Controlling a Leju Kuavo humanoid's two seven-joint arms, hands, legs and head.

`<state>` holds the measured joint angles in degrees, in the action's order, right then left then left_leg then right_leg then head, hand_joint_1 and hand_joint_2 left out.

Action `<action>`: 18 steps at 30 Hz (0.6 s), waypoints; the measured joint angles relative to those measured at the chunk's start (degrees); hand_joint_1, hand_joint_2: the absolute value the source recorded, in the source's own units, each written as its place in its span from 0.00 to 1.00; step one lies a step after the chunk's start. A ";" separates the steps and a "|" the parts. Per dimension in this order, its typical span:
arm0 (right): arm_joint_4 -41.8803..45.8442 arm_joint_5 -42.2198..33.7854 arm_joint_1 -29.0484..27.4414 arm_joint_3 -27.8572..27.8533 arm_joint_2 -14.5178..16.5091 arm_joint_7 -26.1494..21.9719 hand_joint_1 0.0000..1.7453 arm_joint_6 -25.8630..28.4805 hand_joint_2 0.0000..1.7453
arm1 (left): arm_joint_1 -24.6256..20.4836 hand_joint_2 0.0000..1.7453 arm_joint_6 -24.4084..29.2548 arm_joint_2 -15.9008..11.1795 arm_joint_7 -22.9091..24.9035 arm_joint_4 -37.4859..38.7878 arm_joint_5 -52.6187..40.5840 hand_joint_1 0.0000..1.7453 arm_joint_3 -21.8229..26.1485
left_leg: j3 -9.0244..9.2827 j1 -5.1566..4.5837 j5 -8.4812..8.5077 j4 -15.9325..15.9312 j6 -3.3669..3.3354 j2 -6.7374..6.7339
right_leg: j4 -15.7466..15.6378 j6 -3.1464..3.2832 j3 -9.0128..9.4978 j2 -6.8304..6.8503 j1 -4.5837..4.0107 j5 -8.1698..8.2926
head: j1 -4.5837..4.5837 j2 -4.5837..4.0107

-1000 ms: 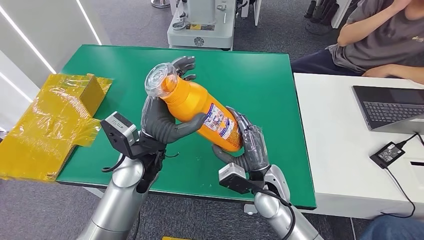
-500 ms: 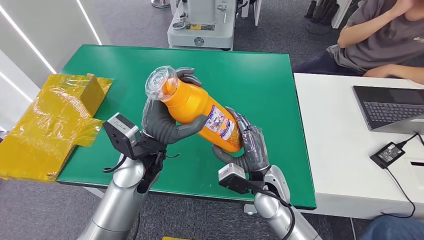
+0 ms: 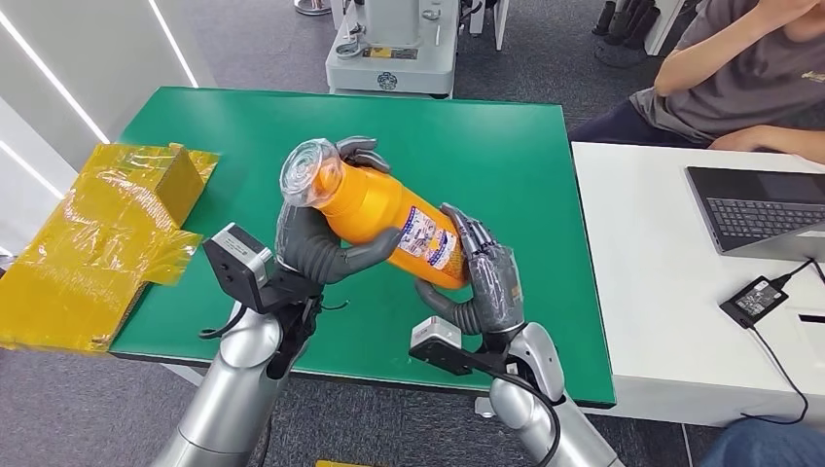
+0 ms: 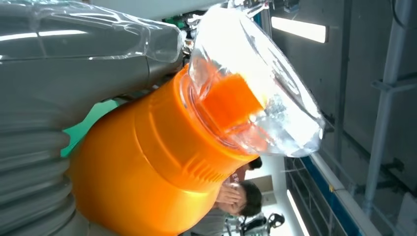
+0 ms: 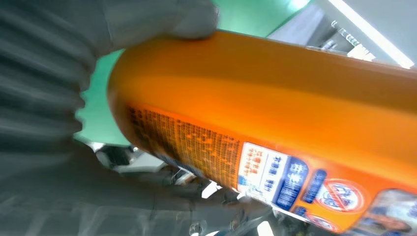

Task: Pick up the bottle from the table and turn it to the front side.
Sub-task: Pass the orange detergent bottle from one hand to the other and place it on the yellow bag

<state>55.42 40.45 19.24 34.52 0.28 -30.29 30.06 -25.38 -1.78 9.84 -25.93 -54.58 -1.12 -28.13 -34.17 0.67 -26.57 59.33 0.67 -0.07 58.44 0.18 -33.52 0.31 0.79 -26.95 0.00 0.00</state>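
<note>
Head view: the orange bottle (image 3: 384,219) (clear-capped, label facing up) is held tilted above the green table (image 3: 506,146), gripped near the neck by the left hand (image 3: 316,238) and at the base by the right hand (image 3: 482,282). Left wrist view: the cap (image 4: 255,88) is seen close. Right wrist view: the label's print is blurred.

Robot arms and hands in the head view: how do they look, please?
Both arms are smooth silver tubes. The left hand and right hand are dark grey with ribbed fingers. Each wrist carries a pale grey box-shaped camera with a black face, and thin black cables run alongside.
</note>
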 joint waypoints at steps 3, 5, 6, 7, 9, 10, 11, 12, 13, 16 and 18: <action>0.29 0.43 -0.37 -0.28 0.14 0.93 0.00 1.30 1.00 | 0.25 1.00 0.19 -0.02 0.01 0.00 -0.06 1.00 0.51 | 0.00 0.00 0.00 0.00 0.00 0.00 | 0.00 0.00 0.00 0.00 0.00 0.00 | 0.00 0.00; 0.95 0.45 -0.91 -0.54 0.21 1.22 0.00 1.76 1.00 | 0.32 1.00 0.30 -0.01 0.01 -0.01 -0.06 1.00 0.86 | 0.00 0.00 0.00 0.00 0.00 0.00 | 0.00 0.00 0.00 0.00 0.00 0.00 | 0.00 0.00; 1.45 0.44 -1.30 -0.67 0.26 1.43 0.00 1.99 1.00 | 0.34 1.00 0.36 -0.01 0.01 -0.02 -0.06 1.00 1.02 | 0.00 0.00 0.00 0.00 0.00 0.01 | 0.00 0.00 0.00 0.01 0.00 0.00 | 0.00 0.00; 2.07 0.48 -1.76 -0.81 0.33 1.68 0.00 2.30 1.00 | 0.36 1.00 0.42 -0.01 0.02 -0.02 -0.06 1.00 1.17 | -0.01 0.00 0.00 0.00 0.00 0.01 | 0.00 0.00 0.00 0.01 0.00 0.00 | 0.00 0.00; 3.78 0.73 -2.92 -1.04 0.52 2.21 0.00 3.14 1.00 | 0.41 1.00 0.61 -0.01 0.07 -0.03 -0.09 1.00 1.48 | -0.01 0.00 0.00 0.00 0.00 0.01 | 0.00 0.00 0.00 0.01 0.00 0.00 | 0.00 0.00; 4.91 0.86 -3.57 -1.10 0.61 2.41 0.00 3.52 1.00 | 0.46 1.00 0.74 -0.01 0.14 -0.04 -0.13 1.00 1.63 | -0.01 0.00 0.00 0.00 0.00 0.01 | 0.00 0.00 0.00 0.01 0.00 0.00 | 0.00 0.00; 6.11 0.83 -4.21 -1.12 0.68 2.55 0.00 3.79 1.00 | 0.53 1.00 0.87 -0.02 0.22 -0.04 -0.18 1.00 1.80 | -0.01 0.00 0.00 -0.01 0.00 0.01 | 0.00 0.00 0.00 0.01 0.00 0.00 | 0.00 0.00; 7.47 0.64 -4.86 -1.13 0.74 2.62 0.00 3.93 1.00 | 0.63 1.00 0.98 -0.04 0.33 -0.04 -0.24 1.00 1.95 | -0.01 0.00 0.00 -0.01 0.00 0.01 | 0.00 0.00 0.00 0.01 0.00 0.00 | 0.00 0.00; 8.92 0.18 -5.48 -1.12 0.81 2.58 0.00 3.99 1.00 | 0.75 1.00 1.05 -0.06 0.44 -0.04 -0.27 1.00 2.10 | -0.01 0.00 0.00 -0.01 0.00 0.01 | 0.00 0.00 0.00 0.01 0.00 0.00 | 0.01 0.00; 13.43 -4.23 -7.29 -1.09 1.04 0.66 0.00 4.50 1.00 | 1.11 1.00 1.42 -0.07 0.58 -0.09 -0.37 1.00 2.45 | -0.01 0.00 0.00 -0.01 0.00 0.01 | 0.00 0.00 0.00 0.01 0.00 -0.01 | 0.01 0.00; 16.91 -10.86 -8.70 -1.12 1.25 -2.54 0.00 5.79 1.00 | 1.30 1.00 2.00 -0.09 0.58 -0.17 -0.44 1.00 2.60 | -0.01 0.00 0.00 -0.01 0.00 0.01 | 0.00 0.00 0.00 0.02 0.00 -0.01 | 0.00 0.00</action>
<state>72.33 29.60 10.54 33.41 1.54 -32.83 35.85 -24.08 0.21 9.75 -25.35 -54.75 -1.56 -25.53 -34.18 0.67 -26.57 59.32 0.67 -0.06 58.43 0.18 -33.53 0.33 0.78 -26.96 0.00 0.00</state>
